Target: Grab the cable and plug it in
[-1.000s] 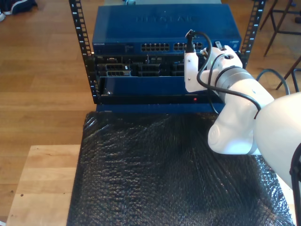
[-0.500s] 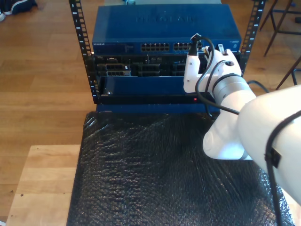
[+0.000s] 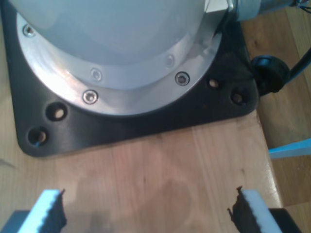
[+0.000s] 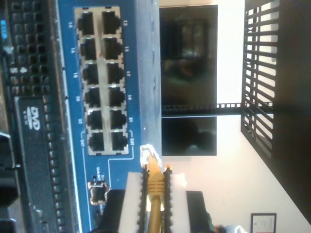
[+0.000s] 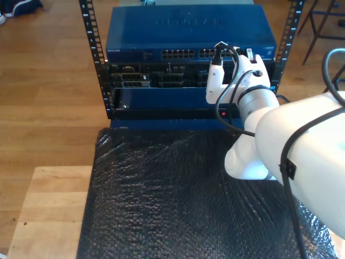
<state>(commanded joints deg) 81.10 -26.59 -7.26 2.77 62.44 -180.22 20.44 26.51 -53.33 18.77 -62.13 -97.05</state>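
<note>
The pale yellow cable [image 4: 155,194] is pinched between the pads of my second gripper [image 4: 154,180], which is shut on it. Its clear plug [image 4: 148,155] sticks out past the fingertips. The plug tip hangs just beside the end of the port block [image 4: 102,82] on the blue switch, close to the last pair of ports but not inside one. In the exterior view, the second arm's wrist [image 5: 237,75] is up against the switch front [image 5: 178,54], towards the exterior view's right. My first gripper [image 3: 146,213] is open over bare wood, with nothing between its fingers [image 3: 48,213].
The blue switch [image 5: 188,27] sits in a black rack [image 5: 91,48] above other equipment [image 5: 156,78]. Black bubble wrap [image 5: 172,194] covers the table in front. A black base plate [image 3: 146,124] carrying an arm base lies beyond my first gripper. Black arm cables [image 5: 229,81] loop round the wrist.
The second arm's wrist has shifted slightly towards the exterior view's left along the switch front. Its large white body has swung further into the picture.
</note>
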